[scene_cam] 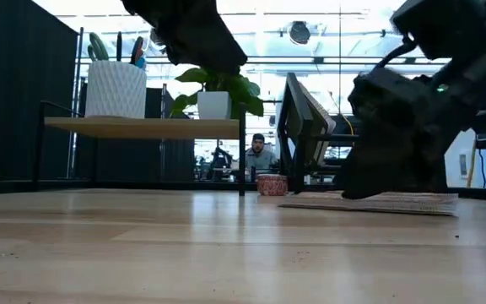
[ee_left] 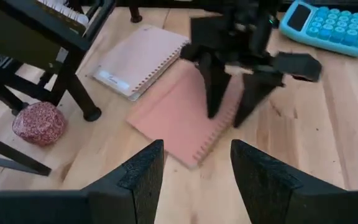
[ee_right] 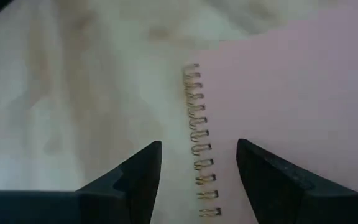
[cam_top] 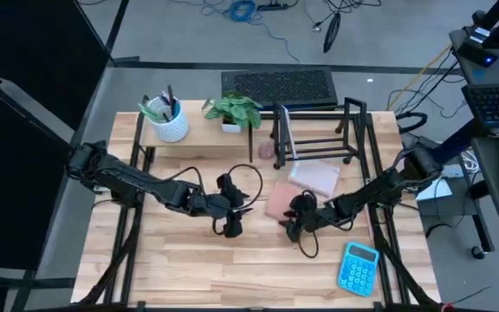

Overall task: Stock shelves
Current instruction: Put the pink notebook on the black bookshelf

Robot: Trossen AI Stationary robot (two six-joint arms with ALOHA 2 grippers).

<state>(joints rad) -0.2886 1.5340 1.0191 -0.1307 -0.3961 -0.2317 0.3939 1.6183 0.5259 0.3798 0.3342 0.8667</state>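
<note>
Straddling the pink notebook's [ee_right: 303, 106] spiral edge, right claw [ee_right: 197, 168] gapes, tips in view.

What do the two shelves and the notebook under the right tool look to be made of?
Low shelf: pale wood top, matte, on thin black legs. Rack: black metal bars, likely painted. Notebook: pink card or paper cover, matte, with a metal wire spiral; the right tool is open over it.

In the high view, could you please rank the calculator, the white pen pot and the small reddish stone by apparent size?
1. Calculator, clearly largest.
2. White pen pot, slightly smaller.
3. Reddish stone, by far the smallest.
</note>
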